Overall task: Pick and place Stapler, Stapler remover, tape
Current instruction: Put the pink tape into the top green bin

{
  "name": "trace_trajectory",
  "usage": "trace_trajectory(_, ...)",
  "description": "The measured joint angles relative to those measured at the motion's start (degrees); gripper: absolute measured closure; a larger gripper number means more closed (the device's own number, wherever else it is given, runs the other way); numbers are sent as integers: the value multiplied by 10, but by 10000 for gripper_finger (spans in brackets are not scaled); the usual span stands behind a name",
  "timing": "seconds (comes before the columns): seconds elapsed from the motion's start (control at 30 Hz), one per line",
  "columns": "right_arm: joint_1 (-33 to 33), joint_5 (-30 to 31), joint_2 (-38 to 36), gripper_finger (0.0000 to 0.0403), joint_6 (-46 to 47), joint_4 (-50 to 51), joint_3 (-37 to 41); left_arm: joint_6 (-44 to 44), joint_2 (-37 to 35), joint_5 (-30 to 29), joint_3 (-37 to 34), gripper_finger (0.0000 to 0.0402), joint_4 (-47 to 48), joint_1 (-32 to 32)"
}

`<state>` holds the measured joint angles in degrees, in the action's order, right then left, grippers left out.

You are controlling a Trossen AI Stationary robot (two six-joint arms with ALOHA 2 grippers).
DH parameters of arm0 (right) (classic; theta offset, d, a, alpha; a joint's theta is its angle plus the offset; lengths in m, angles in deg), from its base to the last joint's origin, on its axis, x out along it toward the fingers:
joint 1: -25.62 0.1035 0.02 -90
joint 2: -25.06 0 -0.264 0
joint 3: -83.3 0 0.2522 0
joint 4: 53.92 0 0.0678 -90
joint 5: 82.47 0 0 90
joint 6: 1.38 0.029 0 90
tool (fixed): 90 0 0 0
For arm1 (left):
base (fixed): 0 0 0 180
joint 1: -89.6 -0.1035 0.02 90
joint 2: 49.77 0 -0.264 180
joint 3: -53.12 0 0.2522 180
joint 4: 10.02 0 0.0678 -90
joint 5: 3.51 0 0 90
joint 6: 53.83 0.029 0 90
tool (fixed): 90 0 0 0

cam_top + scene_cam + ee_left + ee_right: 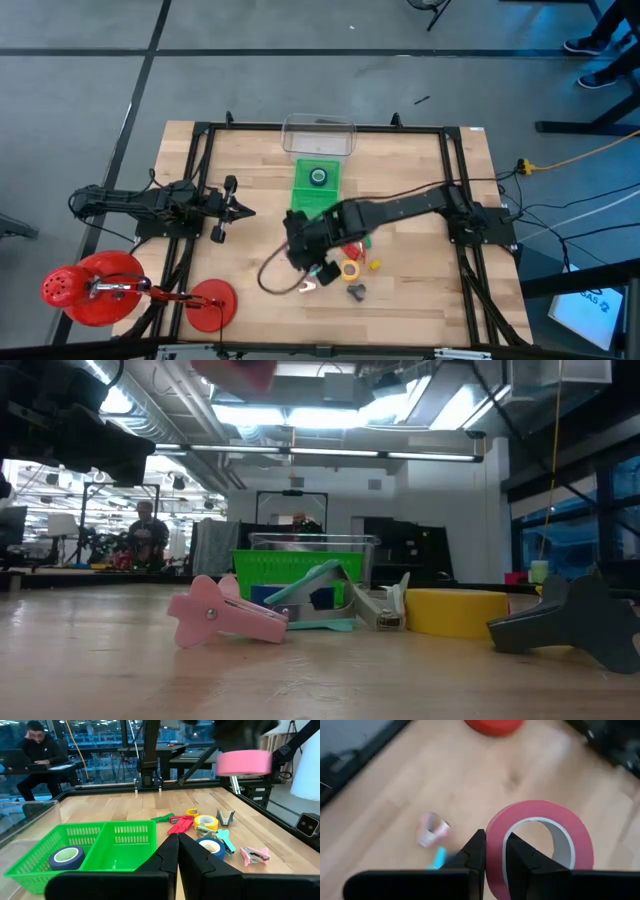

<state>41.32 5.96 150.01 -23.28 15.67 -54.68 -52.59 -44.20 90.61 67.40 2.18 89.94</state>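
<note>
My right gripper hangs above the middle of the table, shut on a pink tape roll, which also shows high up in the left wrist view. Below it lie a yellow tape roll, a blue roll, a red stapler and several claw-shaped staple removers, pink and grey among them. A green basket holds a dark blue roll. My left gripper waits shut and empty at the table's left. My right gripper holds the pink roll by its ring wall, one finger inside the hollow centre and one outside. The fingers come from above, pointing down. The roll is lifted clear of the table and lies level below the gripper, its opening facing up.
A clear plastic box stands behind the green basket at the far edge. Red discs on a stand sit at the near left corner. A cable loops in the air by my right wrist. A person sits at a desk beyond the table.
</note>
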Motion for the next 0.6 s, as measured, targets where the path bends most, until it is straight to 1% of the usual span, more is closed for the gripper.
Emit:
trace_trajectory(0.43, -112, -1, 0, 357, -18, 39, 0, 0, 0, 0, 0, 396, 0, 0)
trace_trajectory(0.5, -129, -12, 0, 357, -27, 46, 0, 0, 0, 0, 0, 397, 0, 0)
trace_trajectory(0.6, -154, -46, 0, 357, -28, 52, 0, 0, 0, 0, 0, 397, 0, 0)
